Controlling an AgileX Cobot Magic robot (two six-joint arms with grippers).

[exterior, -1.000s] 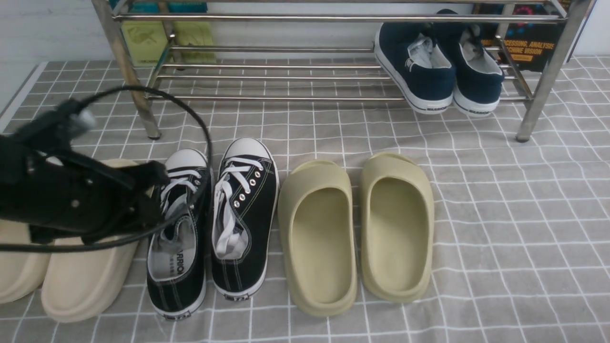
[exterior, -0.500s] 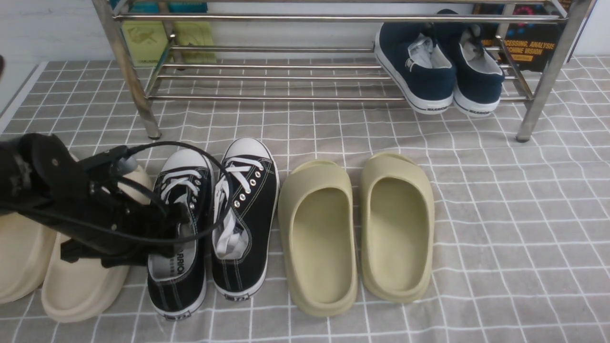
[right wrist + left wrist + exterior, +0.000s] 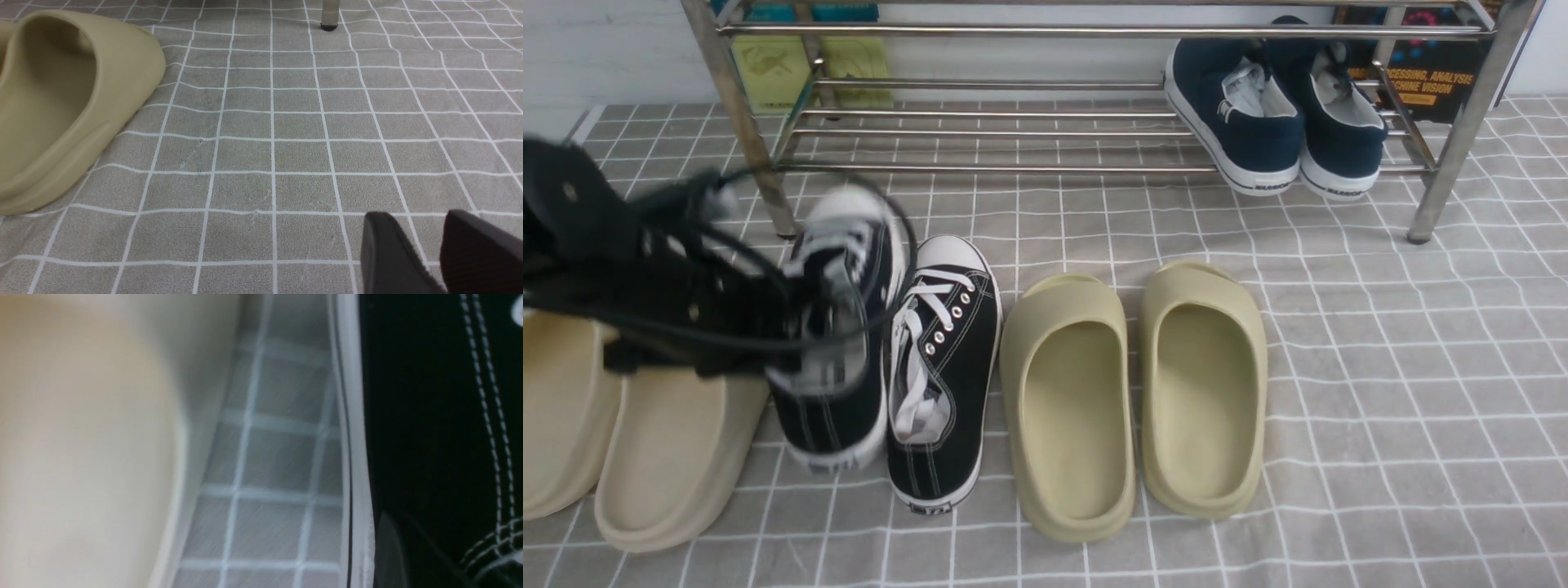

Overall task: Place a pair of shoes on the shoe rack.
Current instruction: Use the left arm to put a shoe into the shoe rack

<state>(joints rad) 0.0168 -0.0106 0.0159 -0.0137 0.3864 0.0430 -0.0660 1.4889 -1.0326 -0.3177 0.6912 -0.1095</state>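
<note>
at the far left of the front view a pair of beige slides (image 3: 670, 465) lies on the checked counter (image 3: 1380, 367), and the left arm reaches across them. its left gripper (image 3: 776, 343) is lost behind the arm's dark bulk and cable, so i can't see the jaws. the lifted sneaker (image 3: 837, 416) hangs blurred and clear of the cloth beside it, toe tipped upward, so i take the gripper to be pinching that shoe near its opening. the left wrist view shows the shoe's black side and white sole edge close up.

just right of it, the second sneaker (image 3: 947, 359) sits flat on the counter, toe pointing to the top of the frame. touching its right side is a pair of olive slides (image 3: 1066, 408), lower centre.

across the top runs the shoe rack (image 3: 1013, 167). its left and middle rails are bare, and navy sneakers (image 3: 1258, 131) fill the upper right end.

the right gripper (image 3: 433, 253) shows only in its own wrist view, pads slightly parted and holding nothing, low over bare cloth.

to my eye this is the carry of the first shoe. next it needs to travel up and forward over the front rail and come down level on the free rails at upper left, leaving room alongside for its partner.
</note>
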